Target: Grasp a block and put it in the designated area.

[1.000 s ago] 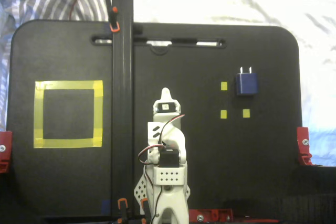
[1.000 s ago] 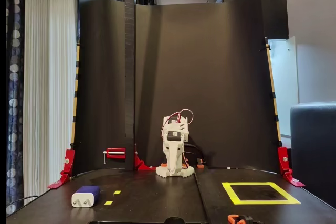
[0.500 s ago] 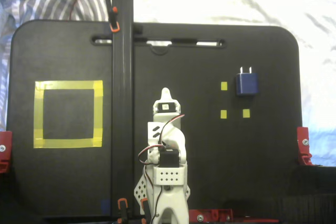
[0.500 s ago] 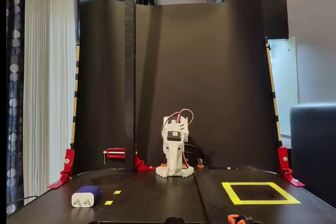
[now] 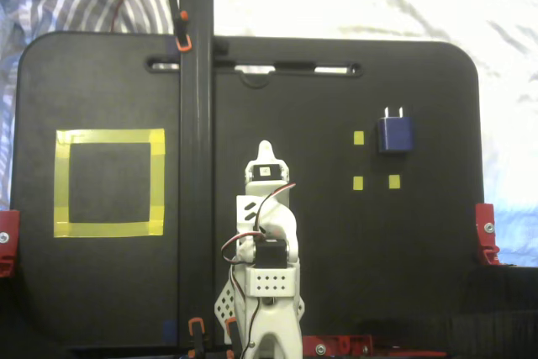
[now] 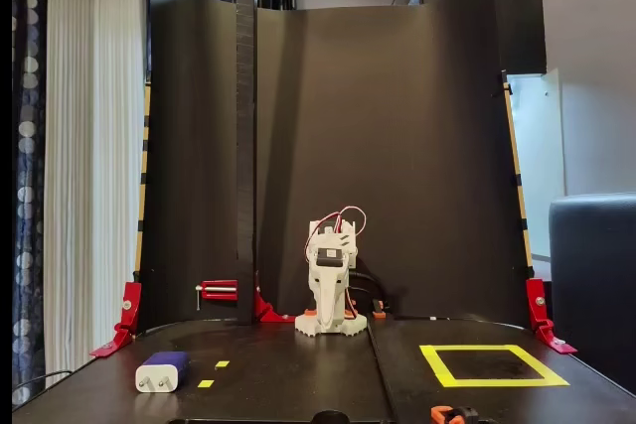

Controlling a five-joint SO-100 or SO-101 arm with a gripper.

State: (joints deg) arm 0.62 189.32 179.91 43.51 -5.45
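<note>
The dark navy block (image 5: pixel 395 134) lies on the black board at the right in a fixed view, its two pale prongs pointing to the far edge. In the low fixed view the block (image 6: pixel 162 371) sits at the front left. The designated area (image 5: pixel 109 136) is a yellow tape square at the left; in the low view the designated area (image 6: pixel 434 365) lies at the right, with only black surface inside. My gripper (image 5: pixel 265 147) is folded over the white arm base in the middle, far from both. In the low view the gripper (image 6: pixel 329 319) points down, shut and holding nothing.
Three tiny yellow squares (image 5: pixel 358 182) mark the board near the block. A tall black post (image 5: pixel 195 124) stands just left of the arm. Red clamps (image 5: pixel 486 233) hold the board's edges. A curved black backdrop (image 6: pixel 397 146) rises behind the arm.
</note>
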